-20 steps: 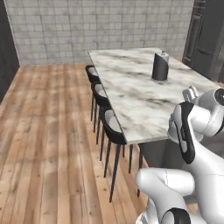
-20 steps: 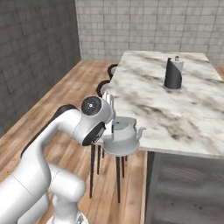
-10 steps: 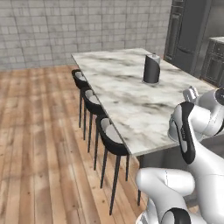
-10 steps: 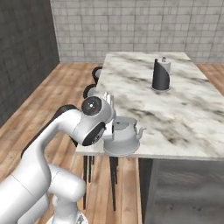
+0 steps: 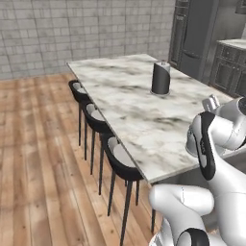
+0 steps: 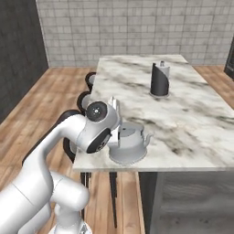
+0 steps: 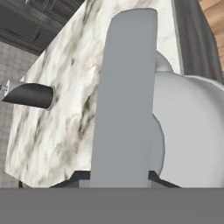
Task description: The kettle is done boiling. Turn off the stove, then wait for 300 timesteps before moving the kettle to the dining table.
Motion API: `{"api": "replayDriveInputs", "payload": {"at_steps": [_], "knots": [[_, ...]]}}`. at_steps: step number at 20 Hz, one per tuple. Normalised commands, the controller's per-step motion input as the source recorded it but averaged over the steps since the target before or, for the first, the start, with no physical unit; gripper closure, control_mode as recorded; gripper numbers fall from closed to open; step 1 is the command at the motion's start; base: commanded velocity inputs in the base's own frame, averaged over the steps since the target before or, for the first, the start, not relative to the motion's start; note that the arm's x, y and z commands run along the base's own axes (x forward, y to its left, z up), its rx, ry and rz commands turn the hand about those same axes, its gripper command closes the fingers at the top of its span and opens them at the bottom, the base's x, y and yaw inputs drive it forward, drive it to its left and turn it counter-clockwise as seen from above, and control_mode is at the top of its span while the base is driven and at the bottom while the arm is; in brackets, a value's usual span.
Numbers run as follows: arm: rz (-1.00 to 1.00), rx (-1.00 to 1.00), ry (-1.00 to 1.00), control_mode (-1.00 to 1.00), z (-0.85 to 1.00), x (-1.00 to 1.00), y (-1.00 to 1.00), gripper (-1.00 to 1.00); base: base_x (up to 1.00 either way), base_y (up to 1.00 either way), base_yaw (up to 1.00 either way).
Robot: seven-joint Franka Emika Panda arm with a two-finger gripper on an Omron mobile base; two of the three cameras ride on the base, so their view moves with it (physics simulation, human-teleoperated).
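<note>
The silver-grey kettle [image 6: 129, 144] hangs from my gripper [image 7: 120, 177], which is shut on the flat handle [image 7: 124, 96] on its top. It sits over the near left corner of the marble dining table [image 6: 192, 119]; whether it touches the top I cannot tell. In the hand view the kettle's dome [image 7: 192, 131] bulges to the right, with the dining table [image 7: 65, 87] beyond it. In the left base view my own forearm hides the kettle in front of the dining table [image 5: 129, 105]. The stove is out of view.
A black cylinder with a white top [image 6: 160, 80] [image 5: 160, 78] [image 7: 30, 95] stands farther along the table. Black bar stools [image 5: 117, 158] [image 6: 87, 98] line its left side. Dark cabinets and a fridge [image 5: 202, 33] rise at the back right. Open wooden floor [image 5: 38, 144] lies left.
The whole picture has shifted in both base views, so the base has moved and the table sits differently in frame. The kettle stays in the shut gripper, same place relative to the arm.
</note>
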Motion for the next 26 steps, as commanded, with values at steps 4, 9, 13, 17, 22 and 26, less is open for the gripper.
{"api": "replayDriveInputs", "payload": {"at_steps": [4, 9, 13, 17, 22, 26], "knots": [[0.0, 0.0, 0.0, 1.0, 0.0, 0.0, 0.0, 1.0, 0.37, 0.0, -0.03], [0.0, 0.0, 0.0, 1.0, 0.0, 0.0, 0.0, 1.0, 0.53, 0.0, 0.0], [0.0, 0.0, 0.0, 1.0, 0.0, 0.0, 0.0, 1.0, 0.61, 0.08, -0.04], [0.0, 0.0, 0.0, 1.0, 0.0, 0.0, 0.0, 1.0, 0.43, 0.07, -0.03], [0.0, 0.0, 0.0, -1.0, 0.0, 0.0, 0.0, 1.0, 0.0, 0.0, 0.0], [0.0, 0.0, 0.0, -1.0, 0.0, 0.0, 0.0, 1.0, 0.0, 0.0, 0.0]]}}
